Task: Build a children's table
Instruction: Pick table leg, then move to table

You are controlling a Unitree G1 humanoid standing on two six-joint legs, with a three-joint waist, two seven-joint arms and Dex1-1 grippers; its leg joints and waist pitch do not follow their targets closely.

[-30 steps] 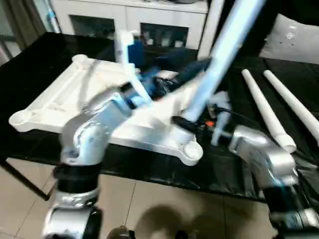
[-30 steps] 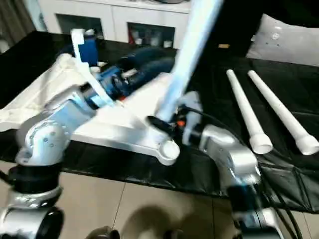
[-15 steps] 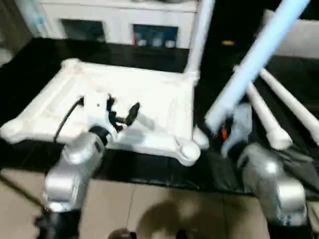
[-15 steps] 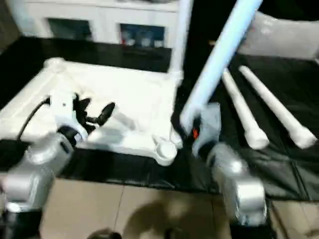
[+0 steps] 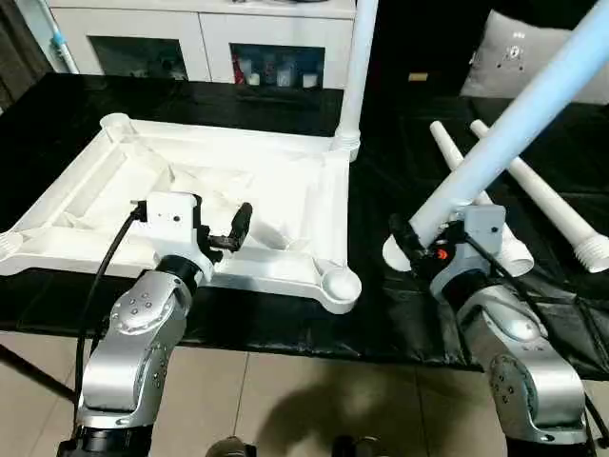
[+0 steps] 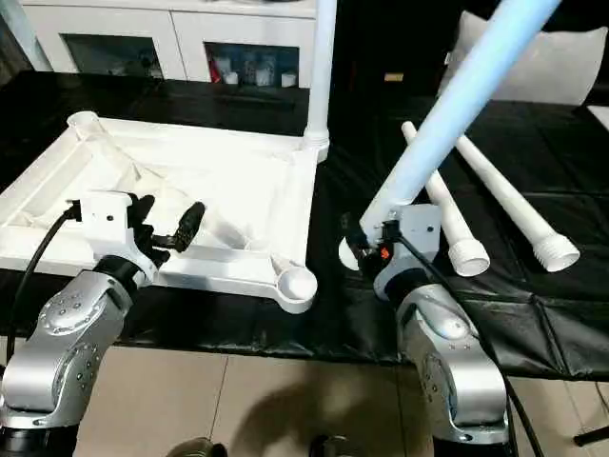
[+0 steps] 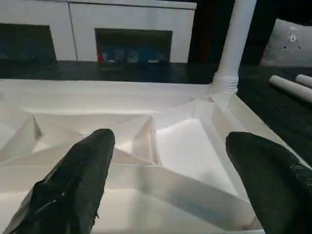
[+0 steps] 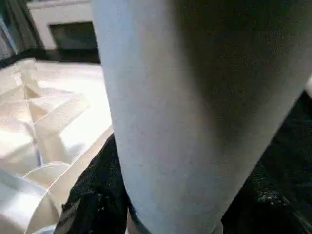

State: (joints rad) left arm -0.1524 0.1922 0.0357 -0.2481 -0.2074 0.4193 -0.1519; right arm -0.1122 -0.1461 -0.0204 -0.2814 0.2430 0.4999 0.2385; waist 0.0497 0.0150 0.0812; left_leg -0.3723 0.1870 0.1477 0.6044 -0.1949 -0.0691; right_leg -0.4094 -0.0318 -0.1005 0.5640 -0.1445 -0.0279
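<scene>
Table top [image 5: 238,190] upside down on the black work table [image 5: 381,314], one leg [image 5: 354,76] upright in its far right corner socket, left gripper [image 5: 224,228] spread wide over the near rim, holding nothing, right gripper [image 5: 411,238] clamped on a tilted leg [image 5: 514,129] just beyond the top's near right corner, two legs [image 5: 542,190] lying at the work table's right edge.

a large counter [image 5: 57,105] under a black, slightly wrinkled cover fills the middle of the room. behind its far edge stands a white cabinet [image 5: 205,33] with dark glass doors; small items sit blurred behind the glass. a pale grey cushion [image 5: 509,57] rests at the far right against a dark backdrop. below the near edge, beige floor tiles [image 5: 285,400] carry soft shadows.
</scene>
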